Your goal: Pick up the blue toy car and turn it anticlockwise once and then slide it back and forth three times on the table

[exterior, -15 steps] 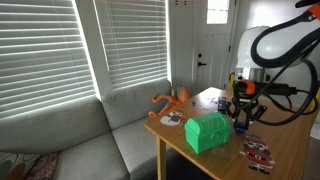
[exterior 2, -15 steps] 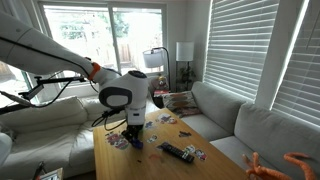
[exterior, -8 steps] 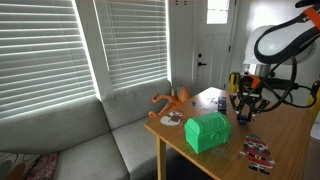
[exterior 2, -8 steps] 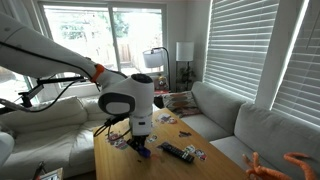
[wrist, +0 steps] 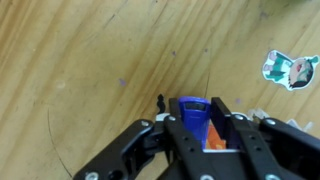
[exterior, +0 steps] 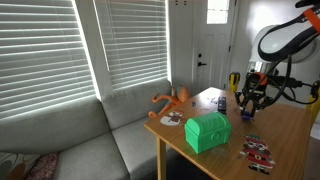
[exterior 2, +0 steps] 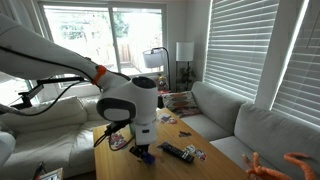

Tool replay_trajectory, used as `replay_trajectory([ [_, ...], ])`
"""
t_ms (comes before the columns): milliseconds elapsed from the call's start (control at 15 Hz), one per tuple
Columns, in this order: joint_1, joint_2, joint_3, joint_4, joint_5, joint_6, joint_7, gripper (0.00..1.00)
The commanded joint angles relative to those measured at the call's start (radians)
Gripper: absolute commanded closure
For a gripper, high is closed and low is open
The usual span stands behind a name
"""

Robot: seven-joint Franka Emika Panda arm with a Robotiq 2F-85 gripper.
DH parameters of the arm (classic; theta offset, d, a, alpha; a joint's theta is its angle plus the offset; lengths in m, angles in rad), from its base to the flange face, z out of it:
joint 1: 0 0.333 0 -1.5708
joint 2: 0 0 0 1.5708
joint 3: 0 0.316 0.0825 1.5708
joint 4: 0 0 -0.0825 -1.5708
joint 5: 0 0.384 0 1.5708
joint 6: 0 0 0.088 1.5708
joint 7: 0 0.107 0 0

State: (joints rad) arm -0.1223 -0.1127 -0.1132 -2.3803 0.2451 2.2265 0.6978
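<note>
From my end: a green chest-shaped plastic box (exterior: pixel 207 131) sits near the edge of the light brown wooden table (wrist: pixel 80 70), well apart from my black gripper (wrist: pixel 203 125). Several cartoon stickers lie nearby. The claw's clamped on the tiny bright blue boxy toy car (wrist: pixel 191 108), low over the wood, with an orange bit showing.

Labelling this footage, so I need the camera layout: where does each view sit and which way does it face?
Exterior view: off the table corner near the green chest, facing blinds and door; arm and pincer at right.
Exterior view: across the table, facing windows and sofas; arm at left, pincer low.
Wrist view: on the wrist, looking down at wood; pincer shut on the blue toy car.
Shared: pincer and table in all.
</note>
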Motion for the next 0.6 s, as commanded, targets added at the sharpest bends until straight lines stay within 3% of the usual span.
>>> replay_trajectory([
  [0,0.009,-0.002,0.008,0.007,0.055,-0.057,-0.039,0.89],
  [533,0.06,0.037,0.056,0.034,0.147,-0.203,-0.025,0.89],
])
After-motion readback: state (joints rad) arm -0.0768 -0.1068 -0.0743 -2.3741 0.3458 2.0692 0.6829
